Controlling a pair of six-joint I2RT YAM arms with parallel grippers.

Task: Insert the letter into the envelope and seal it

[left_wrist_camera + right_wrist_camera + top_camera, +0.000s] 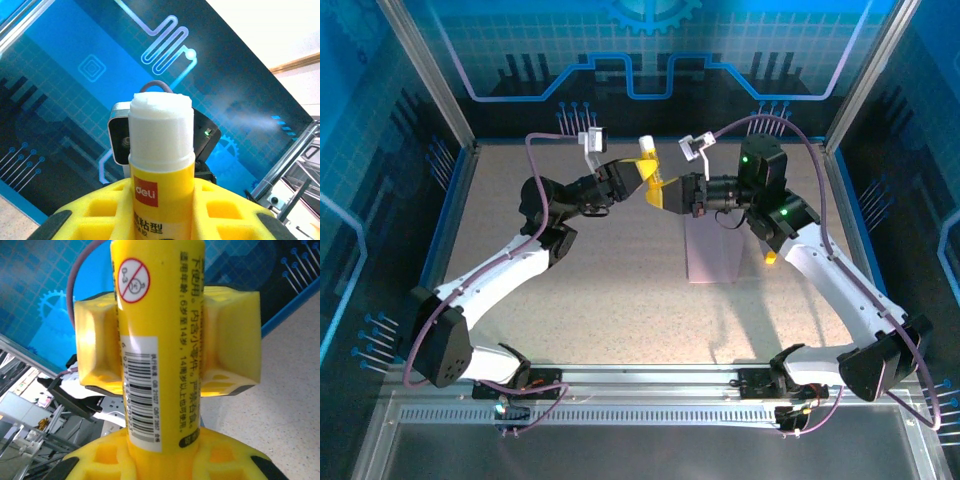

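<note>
In the left wrist view the glue stick (161,165) has a red "deli" badge and a bare white tip. The right wrist view gives its barcode, a crossed-out "0-3" circle and Chinese print. The left gripper (642,186) and right gripper (668,193) both clamp it in mid-air at the far middle, and the pink envelope (712,255) lies flat on the table (570,290), just nearer and to the right.

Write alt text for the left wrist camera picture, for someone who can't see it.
A yellow plastic glue stick with a white top stands upright, close to the lens, gripped by the yellow foam fingers of the left gripper. Behind it are a small grey camera module and a blue wall panel with circuit-style line patterns.
</note>
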